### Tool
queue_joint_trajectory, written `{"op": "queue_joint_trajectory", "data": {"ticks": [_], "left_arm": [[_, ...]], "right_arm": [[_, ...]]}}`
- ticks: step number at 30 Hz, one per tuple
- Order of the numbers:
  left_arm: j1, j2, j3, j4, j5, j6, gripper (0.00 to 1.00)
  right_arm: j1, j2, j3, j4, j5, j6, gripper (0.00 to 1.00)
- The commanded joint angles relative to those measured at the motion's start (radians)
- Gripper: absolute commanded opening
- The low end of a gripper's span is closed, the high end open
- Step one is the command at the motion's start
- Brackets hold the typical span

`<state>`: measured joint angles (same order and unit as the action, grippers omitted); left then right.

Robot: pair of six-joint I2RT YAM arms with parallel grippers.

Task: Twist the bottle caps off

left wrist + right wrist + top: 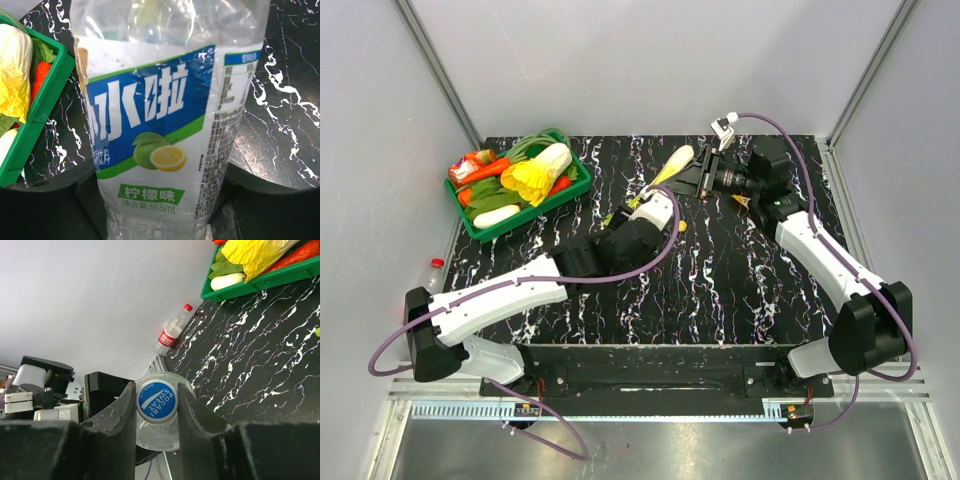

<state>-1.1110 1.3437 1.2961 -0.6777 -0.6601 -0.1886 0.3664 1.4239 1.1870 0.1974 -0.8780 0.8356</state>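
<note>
Grasp of the cap is the step in hand, with the turning itself not yet shown. The left end effector point(658, 200) is clamped round the body of the clear bottle point(165, 125), the one with a blue, white and green label. It holds the bottle off the table point(740, 290), tilted, with the top leaning toward the far right. In the left wrist view the label fills the middle of the frame and dark shapes show low on either side, so the hold is judged mainly from the overhead view. The right end effector point(156, 390) has its two fingers point(117, 415) drawn in narrow on the blue cap point(156, 401), one against each side, and the printed top of the cap faces the wrist camera squarely. The next move, as I judge it, is a wrist roll about the cap's own axis while the left side keeps the body from spinning with it. The thin plastic may buckle or slip if squeezed too hard or too little. The wrist probably cannot finish in one sweep, so loosening, resetting and gripping again may be needed. A red-labelled bottle point(172, 333) lies well apart at the table's left edge by the wall, its red cap on. The green tray point(260, 284) of vegetables sits at the far left of the table, clear of the work.
</note>
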Motion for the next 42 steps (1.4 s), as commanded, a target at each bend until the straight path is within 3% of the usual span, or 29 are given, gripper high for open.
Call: {"op": "queue_joint_trajectory", "data": {"ticks": [1, 6, 12, 20, 28, 42], "left_arm": [[-0.003, 0.008, 0.046, 0.017, -0.009, 0.001, 0.0], [0.022, 0.0, 0.031, 0.039, 0.08, -0.005, 0.0], [0.111, -0.107, -0.096, 0.164, 0.338, -0.018, 0.0], [0.197, -0.222, -0.211, 0.311, 0.767, -0.011, 0.0], [0.224, -0.25, -0.267, 0.382, 0.957, -0.003, 0.0], [0.252, -0.23, -0.317, 0.451, 1.13, -0.005, 0.0]], "right_arm": [[0.012, -0.01, 0.013, 0.063, -0.068, 0.014, 0.24], [0.012, -0.023, 0.003, 0.094, -0.085, -0.018, 0.0], [0.009, -0.052, -0.039, 0.246, -0.111, 0.002, 0.0], [-0.007, -0.04, -0.084, 0.679, -0.232, 0.19, 0.0], [-0.03, 0.079, -0.021, 1.344, -0.325, 0.624, 0.0], [-0.03, -0.02, 0.042, 1.321, -0.335, 0.51, 0.0]]}}
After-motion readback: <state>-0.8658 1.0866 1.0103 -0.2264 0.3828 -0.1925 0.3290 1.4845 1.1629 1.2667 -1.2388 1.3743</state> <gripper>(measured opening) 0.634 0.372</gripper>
